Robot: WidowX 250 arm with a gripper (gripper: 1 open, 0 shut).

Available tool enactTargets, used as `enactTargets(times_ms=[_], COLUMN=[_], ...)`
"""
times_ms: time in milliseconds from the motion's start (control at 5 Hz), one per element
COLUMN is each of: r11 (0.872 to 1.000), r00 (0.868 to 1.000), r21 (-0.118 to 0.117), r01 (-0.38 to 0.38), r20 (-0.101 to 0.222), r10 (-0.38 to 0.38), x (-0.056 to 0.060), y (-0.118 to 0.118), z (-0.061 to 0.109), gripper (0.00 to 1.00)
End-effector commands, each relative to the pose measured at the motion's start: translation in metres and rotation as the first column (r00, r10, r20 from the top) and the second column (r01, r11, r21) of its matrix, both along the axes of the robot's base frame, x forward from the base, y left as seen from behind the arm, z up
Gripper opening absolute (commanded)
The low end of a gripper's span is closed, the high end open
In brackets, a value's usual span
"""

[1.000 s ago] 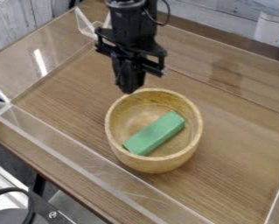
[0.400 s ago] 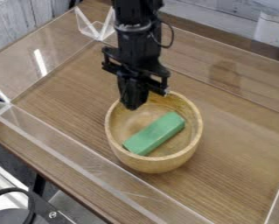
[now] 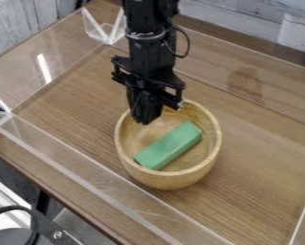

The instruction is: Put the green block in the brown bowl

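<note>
The green block (image 3: 169, 146) already lay inside the brown bowl (image 3: 206, 168), just below and right of the tool (image 3: 145, 119), its long axis slanting away from the empty tool, whose jaw spread I couldn't tell.

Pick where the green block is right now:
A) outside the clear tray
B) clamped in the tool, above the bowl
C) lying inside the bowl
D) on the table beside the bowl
C: the block lies flat inside the bowl, apart from the tool, which hangs over the bowl's far rim.
</note>
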State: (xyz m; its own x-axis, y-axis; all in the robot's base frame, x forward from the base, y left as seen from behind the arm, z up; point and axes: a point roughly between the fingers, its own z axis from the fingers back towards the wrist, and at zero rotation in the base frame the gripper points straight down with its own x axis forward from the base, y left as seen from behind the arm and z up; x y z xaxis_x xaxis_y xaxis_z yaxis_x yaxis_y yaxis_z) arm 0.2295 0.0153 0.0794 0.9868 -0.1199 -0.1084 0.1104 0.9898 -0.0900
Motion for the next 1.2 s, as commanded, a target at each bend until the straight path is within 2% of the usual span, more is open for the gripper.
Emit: enactTargets(times_ms=[0,200,400,600,800,1000], r11=[1.000,1.000,1.000,1.000,1.000,1.000], r00=[0.999,0.998,0.991,0.984,0.981,0.985], r21=[0.009,0.005,-0.001,0.002,0.009,0.011], r01=[-0.003,-0.006,-0.011,-0.014,-0.012,-0.009], r20=[0.049,0.067,0.136,0.180,0.193,0.170], r10=[0.003,0.006,0.011,0.013,0.010,0.007], x=[0.008,0.008,0.014,0.019,0.023,0.012], y=[0.002,0.002,0.003,0.007,0.015,0.018], z=[0.015,0.028,0.060,0.093,0.103,0.095], gripper=[1.00,1.00,1.00,1.00,1.00,1.00])
